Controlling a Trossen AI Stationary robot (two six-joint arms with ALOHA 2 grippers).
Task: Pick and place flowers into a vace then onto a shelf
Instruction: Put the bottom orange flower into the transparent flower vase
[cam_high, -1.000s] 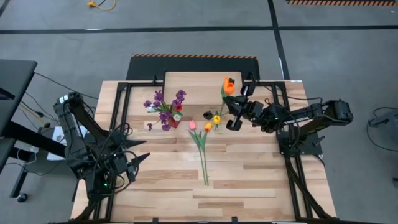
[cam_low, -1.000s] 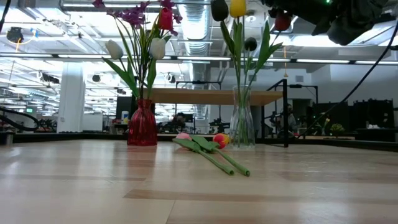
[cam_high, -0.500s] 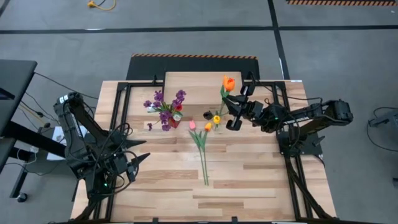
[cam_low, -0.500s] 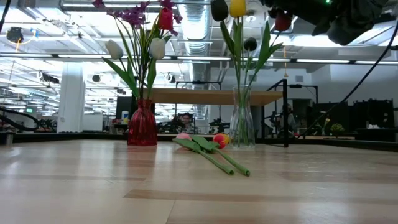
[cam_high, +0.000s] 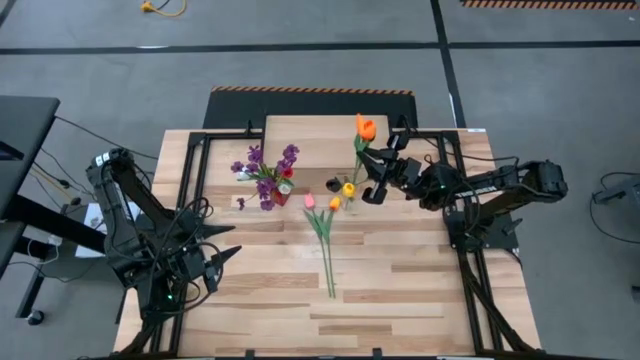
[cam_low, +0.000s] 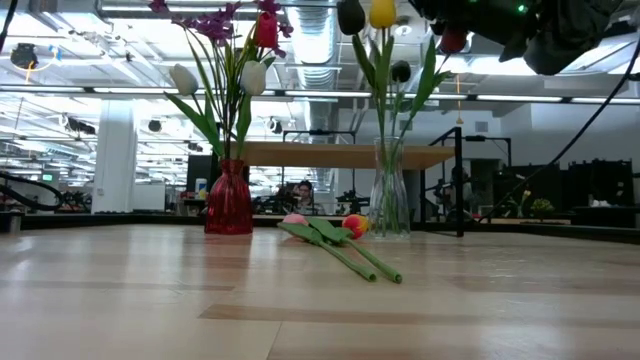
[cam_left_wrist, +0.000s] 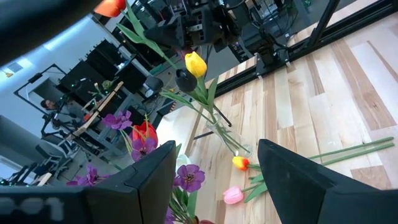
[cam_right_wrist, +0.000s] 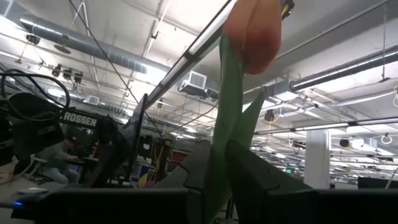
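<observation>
Now, nearest, L gripper (cam_high: 222, 256) sits w/ fingers apart, holding nothing, at the table's front-left. Mid-table, pink + orange tulips (cam_high: 322, 225) lie flat. Beyond, R gripper (cam_high: 366, 178) clamps an orange tulip's (cam_high: 364, 128) stem above the clear vase (cam_low: 389, 201). Red vase (cam_low: 229, 199) stands nearby; shelf (cam_high: 320, 140) farthest.

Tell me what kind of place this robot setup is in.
Probably a robotics lab or workshop in an industrial hall. The low view shows exposed ducts and strip lights overhead with more benches behind; the high view shows a bare concrete floor with hazard-striped tape; the right wrist view shows a person at a workstation.
</observation>
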